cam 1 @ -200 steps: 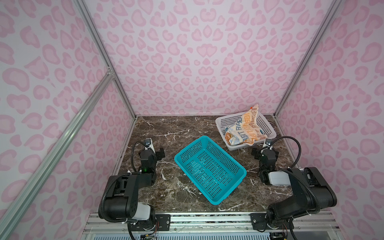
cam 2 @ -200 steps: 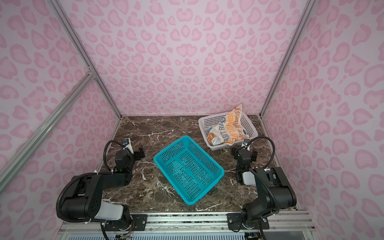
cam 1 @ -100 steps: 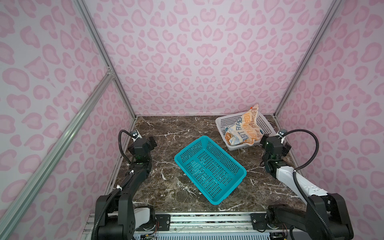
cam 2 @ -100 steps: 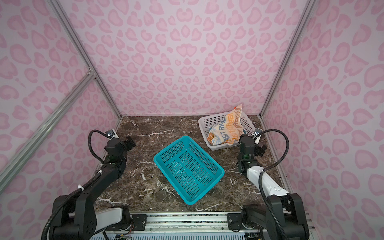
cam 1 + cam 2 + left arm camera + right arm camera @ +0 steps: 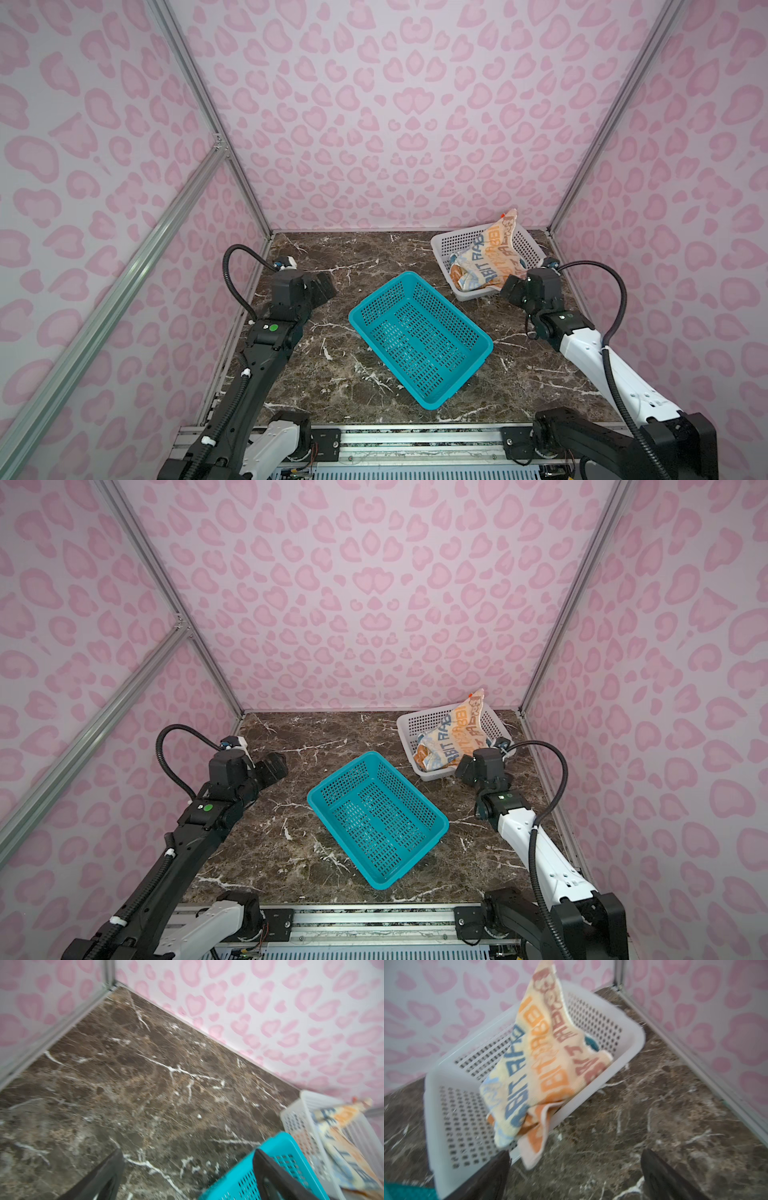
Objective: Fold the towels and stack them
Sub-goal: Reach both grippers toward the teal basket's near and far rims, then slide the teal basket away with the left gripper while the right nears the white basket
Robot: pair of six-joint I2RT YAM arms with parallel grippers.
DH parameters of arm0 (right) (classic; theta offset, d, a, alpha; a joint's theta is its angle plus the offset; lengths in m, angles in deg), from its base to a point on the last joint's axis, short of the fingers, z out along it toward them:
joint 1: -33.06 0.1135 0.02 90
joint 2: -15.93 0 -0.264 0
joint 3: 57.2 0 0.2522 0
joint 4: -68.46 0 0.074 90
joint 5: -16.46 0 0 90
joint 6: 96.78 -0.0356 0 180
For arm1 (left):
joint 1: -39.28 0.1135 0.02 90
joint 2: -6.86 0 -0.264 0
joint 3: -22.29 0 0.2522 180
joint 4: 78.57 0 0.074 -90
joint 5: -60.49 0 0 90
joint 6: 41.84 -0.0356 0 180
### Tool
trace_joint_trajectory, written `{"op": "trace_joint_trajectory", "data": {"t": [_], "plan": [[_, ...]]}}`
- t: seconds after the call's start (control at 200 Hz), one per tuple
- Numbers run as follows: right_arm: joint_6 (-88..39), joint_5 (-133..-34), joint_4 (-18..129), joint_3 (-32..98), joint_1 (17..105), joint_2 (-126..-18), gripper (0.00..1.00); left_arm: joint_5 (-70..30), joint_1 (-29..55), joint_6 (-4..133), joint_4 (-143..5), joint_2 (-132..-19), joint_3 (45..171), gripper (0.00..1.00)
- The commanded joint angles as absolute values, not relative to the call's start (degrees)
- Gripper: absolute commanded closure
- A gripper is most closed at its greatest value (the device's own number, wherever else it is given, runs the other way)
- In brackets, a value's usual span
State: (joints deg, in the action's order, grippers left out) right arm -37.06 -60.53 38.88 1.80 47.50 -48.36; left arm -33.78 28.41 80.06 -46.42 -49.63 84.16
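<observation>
Cream towel (image 5: 486,262) in white basket (image 5: 451,242); teal basket (image 5: 417,341) nearby

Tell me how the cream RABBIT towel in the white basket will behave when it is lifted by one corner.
Likely floppy: the cream towel lies crumpled, folded over itself and draped over the rim of the white basket. Probably light, since it looks like thin cloth. Pulled sideways, it might drag the perforated basket, which looks light too.
</observation>
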Motion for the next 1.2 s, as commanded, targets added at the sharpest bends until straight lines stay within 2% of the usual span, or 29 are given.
{"op": "trace_joint_trajectory", "data": {"t": [0.0, 0.225, 0.555, 0.745, 0.995, 1.195], "plan": [[-39.1, -64.1, 34.4, 1.9, 54.5, -48.3, 0.02, -29.9, 24.8, 82.2, -41.0, -48.7, 84.5, 0.03], [-38.7, -63.6, 32.8, 0.8, 64.7, -49.8, 0.11, -25.4, 20.4, 85.0, -40.5, -46.6, 80.2, 0.03], [-33.9, -66.1, 33.5, -0.1, 67.8, -56.2, 0.33, -22.2, 20.0, 86.2, -40.1, -46.2, 79.5, 0.03], [-31.5, -64.5, 33.9, 2.3, 71.1, -61.0, 0.42, -21.3, 19.9, 85.9, -39.2, -46.2, 79.2, 0.03], [-28.3, -62.8, 33.1, 12.0, 73.8, -71.5, 0.62, -19.7, 19.9, 85.5, -34.8, -46.5, 79.7, 0.02], [-22.7, -63.6, 31.3, 25.5, 73.7, -84.6, 0.64, -19.7, 20.1, 85.5, -31.4, -46.1, 80.6, 0.03]]}}
